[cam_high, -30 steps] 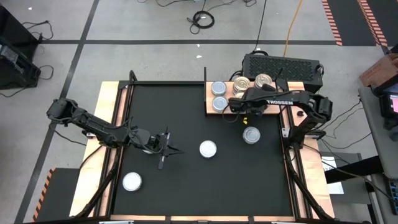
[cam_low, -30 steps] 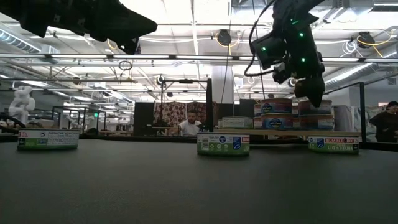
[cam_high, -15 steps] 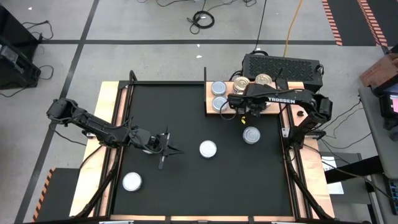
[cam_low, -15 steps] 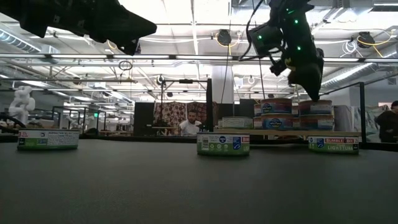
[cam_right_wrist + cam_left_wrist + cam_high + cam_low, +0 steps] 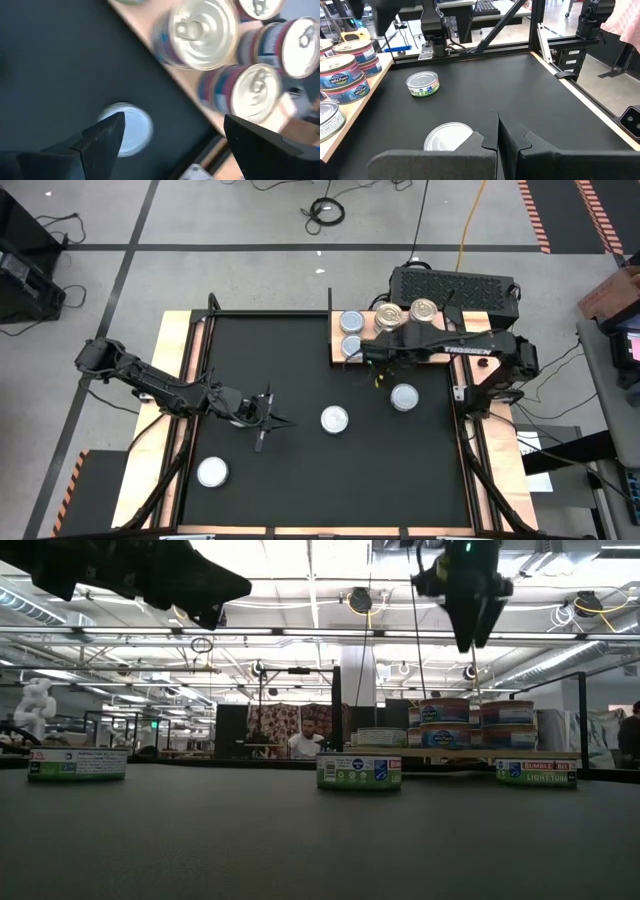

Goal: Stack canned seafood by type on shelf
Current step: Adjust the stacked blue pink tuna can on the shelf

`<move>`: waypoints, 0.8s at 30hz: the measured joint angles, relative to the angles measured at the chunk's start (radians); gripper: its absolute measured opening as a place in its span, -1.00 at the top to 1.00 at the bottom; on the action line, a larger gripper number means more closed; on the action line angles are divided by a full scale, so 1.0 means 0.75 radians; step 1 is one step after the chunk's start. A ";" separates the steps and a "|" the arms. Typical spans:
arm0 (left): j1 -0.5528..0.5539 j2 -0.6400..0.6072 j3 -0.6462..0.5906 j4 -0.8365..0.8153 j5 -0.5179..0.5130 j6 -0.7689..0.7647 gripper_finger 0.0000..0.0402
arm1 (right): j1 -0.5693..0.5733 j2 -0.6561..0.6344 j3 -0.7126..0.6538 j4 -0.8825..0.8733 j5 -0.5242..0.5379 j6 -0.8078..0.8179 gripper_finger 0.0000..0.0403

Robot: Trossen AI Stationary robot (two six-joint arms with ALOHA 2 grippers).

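The wooden shelf point(image 5: 440, 352) lies at the table's far right and carries stacked tins: silvery-blue tops point(image 5: 352, 323) on its left end, cream-gold pull-tab tops point(image 5: 389, 318) point(image 5: 202, 30) beside them. Four more tins sit flat on the black mat point(image 5: 260, 360): one below the shelf point(image 5: 404, 396) point(image 5: 127, 129), one mid-table point(image 5: 334, 419) point(image 5: 449, 137), one near left point(image 5: 212, 471), one under my left gripper. My right gripper point(image 5: 375, 365) point(image 5: 173, 119) hangs high over the shelf's near edge, open and empty, pointing steeply down. My left gripper point(image 5: 288, 423) point(image 5: 497, 135) hovers shut just left of the mid-table tin.
A black metal frame point(image 5: 270, 313) runs along the mat's far and side edges. A dark box point(image 5: 455, 285) stands behind the shelf. In the low view the stacks point(image 5: 470, 723) stand two tins high. Open mat lies between the loose tins.
My right gripper has risen from just above the shelf's stacks, drifting a little toward the table's left and near edges, and has tipped to point more steeply down. It stays open and empty. No tin has moved.
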 joint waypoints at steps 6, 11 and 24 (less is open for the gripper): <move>0.000 0.000 0.000 -0.026 0.000 0.000 1.00 | 0.215 -0.033 0.001 0.039 0.068 0.225 -0.66; -0.001 0.000 -0.001 -0.026 0.000 -0.005 1.00 | 0.340 -0.017 -0.029 0.245 0.198 0.268 -0.64; -0.001 0.000 -0.001 -0.027 0.000 -0.008 1.00 | 0.117 -0.009 -0.347 0.569 0.196 0.069 0.83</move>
